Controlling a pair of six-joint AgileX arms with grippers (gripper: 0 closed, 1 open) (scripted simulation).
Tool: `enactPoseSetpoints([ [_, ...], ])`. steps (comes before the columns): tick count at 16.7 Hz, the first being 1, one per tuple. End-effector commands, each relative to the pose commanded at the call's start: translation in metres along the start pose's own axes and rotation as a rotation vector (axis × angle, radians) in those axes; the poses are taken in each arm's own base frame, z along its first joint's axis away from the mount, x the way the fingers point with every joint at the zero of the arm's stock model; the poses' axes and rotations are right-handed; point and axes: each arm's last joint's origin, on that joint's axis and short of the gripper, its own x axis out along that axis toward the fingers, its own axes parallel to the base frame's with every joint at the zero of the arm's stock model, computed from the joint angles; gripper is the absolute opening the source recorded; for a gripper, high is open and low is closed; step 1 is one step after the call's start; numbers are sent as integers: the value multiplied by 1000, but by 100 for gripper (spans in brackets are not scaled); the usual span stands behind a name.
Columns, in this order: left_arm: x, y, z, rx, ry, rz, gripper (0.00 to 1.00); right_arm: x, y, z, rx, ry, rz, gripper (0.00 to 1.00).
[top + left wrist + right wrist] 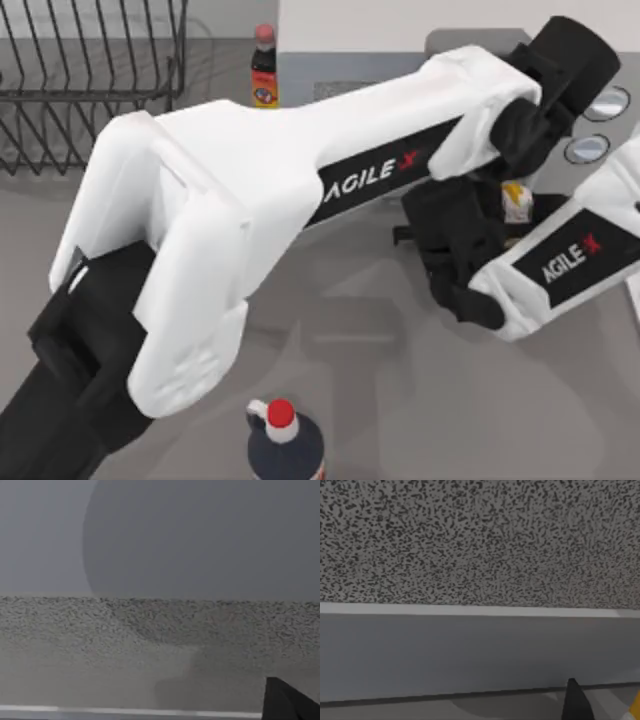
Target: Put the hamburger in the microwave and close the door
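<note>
The white-grey microwave [400, 25] stands at the back right, its two knobs [606, 102] at the right. My left arm stretches across the table, and its gripper [535, 110] is up against the door [300, 75] near the knobs. In the left wrist view the door's speckled window [150, 625] is very close. The hamburger [516, 200], whitish with a yellow patch, sits between the fingers of my right gripper [495, 215], just in front of the microwave. The right wrist view has the door [470, 650] close ahead and a yellow sliver of the hamburger [636, 707].
A black wire dish rack [90, 80] stands at the back left. One dark sauce bottle [264, 70] is beside the microwave's left side, and another with a red cap [283, 435] stands at the front edge. My left arm covers the table's middle.
</note>
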Motion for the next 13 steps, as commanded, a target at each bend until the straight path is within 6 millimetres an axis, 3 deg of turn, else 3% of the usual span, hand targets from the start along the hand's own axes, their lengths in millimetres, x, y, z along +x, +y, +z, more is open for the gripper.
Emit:
enactPoseSetpoints([
  [6,15,-11,30,-11,-32,-68,0,0,0,0,0,0,0,100],
  [11,46,5,31,0,8,-41,0,0,0,0,0,0,0,100],
  [13,50,7,30,2,15,-35,0,0,0,0,0,0,0,100],
])
